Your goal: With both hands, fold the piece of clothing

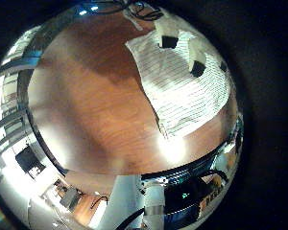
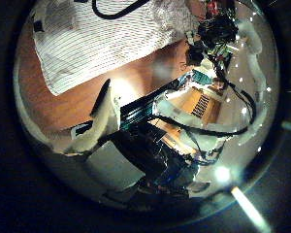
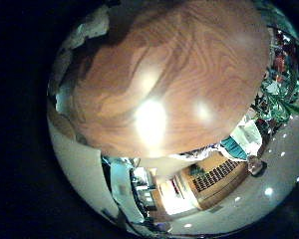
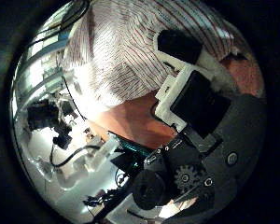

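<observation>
A striped garment [image 1: 182,81] lies spread flat on the wooden table [image 1: 86,105], some way below my left palm. Two dark fingertips [image 1: 168,41] of my left hand show over it, relaxed and holding nothing. The left thumb side view shows the same garment [image 2: 97,39] beyond the left hand [image 2: 102,121]. My right hand [image 4: 191,89] hangs closer to the cloth [image 4: 131,47], with a finger stretched out over the stripes and nothing in its grasp. In the right little finger side view only a pale edge of the garment [image 3: 87,33] shows beside bare table [image 3: 179,70].
Past the table's edge stand room furniture and equipment [image 3: 204,174]. An arm with cables [image 2: 215,34] shows beyond the garment's far corner. Bare wood [image 4: 131,121] lies between the garment and the table's edge.
</observation>
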Motion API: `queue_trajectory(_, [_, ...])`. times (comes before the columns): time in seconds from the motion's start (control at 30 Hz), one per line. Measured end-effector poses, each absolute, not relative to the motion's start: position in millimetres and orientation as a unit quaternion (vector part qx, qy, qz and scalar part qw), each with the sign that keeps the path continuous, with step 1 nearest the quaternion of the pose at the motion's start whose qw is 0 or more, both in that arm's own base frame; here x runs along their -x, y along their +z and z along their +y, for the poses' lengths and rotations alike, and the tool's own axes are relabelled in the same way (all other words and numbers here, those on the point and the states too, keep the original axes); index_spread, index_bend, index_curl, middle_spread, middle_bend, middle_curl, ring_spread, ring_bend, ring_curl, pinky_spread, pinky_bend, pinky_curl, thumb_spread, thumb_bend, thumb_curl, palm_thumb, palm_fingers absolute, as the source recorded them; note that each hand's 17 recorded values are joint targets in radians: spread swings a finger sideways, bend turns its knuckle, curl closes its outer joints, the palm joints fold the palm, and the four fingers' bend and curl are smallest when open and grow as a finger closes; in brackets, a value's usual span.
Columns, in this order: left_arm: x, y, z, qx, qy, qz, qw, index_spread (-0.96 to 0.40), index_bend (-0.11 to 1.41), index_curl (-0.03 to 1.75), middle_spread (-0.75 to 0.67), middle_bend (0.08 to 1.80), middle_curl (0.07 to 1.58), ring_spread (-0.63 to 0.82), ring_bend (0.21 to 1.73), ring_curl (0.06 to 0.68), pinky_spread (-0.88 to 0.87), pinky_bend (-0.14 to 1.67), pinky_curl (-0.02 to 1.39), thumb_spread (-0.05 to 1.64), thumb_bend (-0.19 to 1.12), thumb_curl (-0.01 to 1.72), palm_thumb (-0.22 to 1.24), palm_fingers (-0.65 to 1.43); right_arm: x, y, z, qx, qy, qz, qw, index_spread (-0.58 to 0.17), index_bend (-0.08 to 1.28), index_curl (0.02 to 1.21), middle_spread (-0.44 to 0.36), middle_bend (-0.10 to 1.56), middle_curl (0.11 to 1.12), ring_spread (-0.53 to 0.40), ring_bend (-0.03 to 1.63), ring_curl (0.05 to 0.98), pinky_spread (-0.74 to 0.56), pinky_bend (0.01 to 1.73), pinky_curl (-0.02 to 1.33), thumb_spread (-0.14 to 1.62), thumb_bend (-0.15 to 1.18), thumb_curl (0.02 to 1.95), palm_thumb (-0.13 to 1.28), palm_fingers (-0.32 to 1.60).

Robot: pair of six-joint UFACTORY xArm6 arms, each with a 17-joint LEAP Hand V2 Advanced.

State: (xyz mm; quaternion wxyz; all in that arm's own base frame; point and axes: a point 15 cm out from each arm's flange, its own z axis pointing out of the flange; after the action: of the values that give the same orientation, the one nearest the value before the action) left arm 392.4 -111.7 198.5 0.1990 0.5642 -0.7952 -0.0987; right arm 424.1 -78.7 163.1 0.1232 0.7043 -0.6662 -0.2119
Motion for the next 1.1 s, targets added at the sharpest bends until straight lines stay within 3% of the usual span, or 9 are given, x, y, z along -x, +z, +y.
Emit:
queue_trajectory(0.2, [-379.0, 183.8, -137.6, -0.553, -0.076, -0.809, 0.182, -0.11, 0.23, 0.67, 0.11, 0.18, 0.36, 0.07, 0.67, 0.322, 0.17, 0.25, 0.52, 1.21, -0.01, 0.35, 0.53, 0.24, -401.3, 164.6, -122.7, -0.676, -0.221, -0.694, 0.11, -0.339, 0.94, 0.81, -0.134, 1.22, 0.74, -0.188, 1.35, 0.578, -0.24, 1.33, 0.55, 1.19, 0.12, 0.53, 0.95, 1.16])
queue_trajectory(0.5, [-372.7, 161.5, -144.3, -0.538, -0.083, -0.823, 0.162, -0.11, 0.23, 0.66, 0.09, 0.18, 0.36, 0.06, 0.66, 0.315, 0.16, 0.24, 0.5, 1.21, -0.01, 0.34, 0.54, 0.26, -385.4, 189.3, -165.2, -0.662, -0.208, -0.716, 0.078, -0.32, 0.97, 0.87, -0.12, 1.27, 0.75, -0.186, 1.39, 0.611, -0.22, 1.35, 0.61, 1.2, 0.09, 0.6, 0.97, 1.11])
queue_trajectory(0.83, [-371.3, 127.2, -143.1, -0.529, -0.102, -0.826, 0.163, -0.1, 0.22, 0.65, 0.07, 0.18, 0.36, 0.04, 0.65, 0.307, 0.16, 0.23, 0.49, 1.21, -0.01, 0.35, 0.55, 0.28, -387.5, 239.7, -147.9, -0.686, -0.157, -0.709, 0.056, -0.313, 0.97, 0.89, -0.115, 1.29, 0.75, -0.187, 1.39, 0.628, -0.21, 1.33, 0.67, 1.21, 0.05, 0.66, 0.98, 1.1])
queue_trajectory(1.1, [-376.9, 166.9, -123.2, -0.538, -0.073, -0.825, 0.157, -0.12, 0.19, 0.65, 0.01, 0.25, 0.39, -0.08, 0.73, 0.323, 0.12, 0.19, 0.47, 1.22, -0.01, 0.36, 0.62, 0.41, -400.2, 308.7, -87.9, -0.728, -0.092, -0.679, 0.021, -0.306, 0.99, 0.9, -0.118, 1.3, 0.75, -0.188, 1.39, 0.637, -0.2, 1.31, 0.72, 1.2, 0.03, 0.71, 1.01, 1.12])
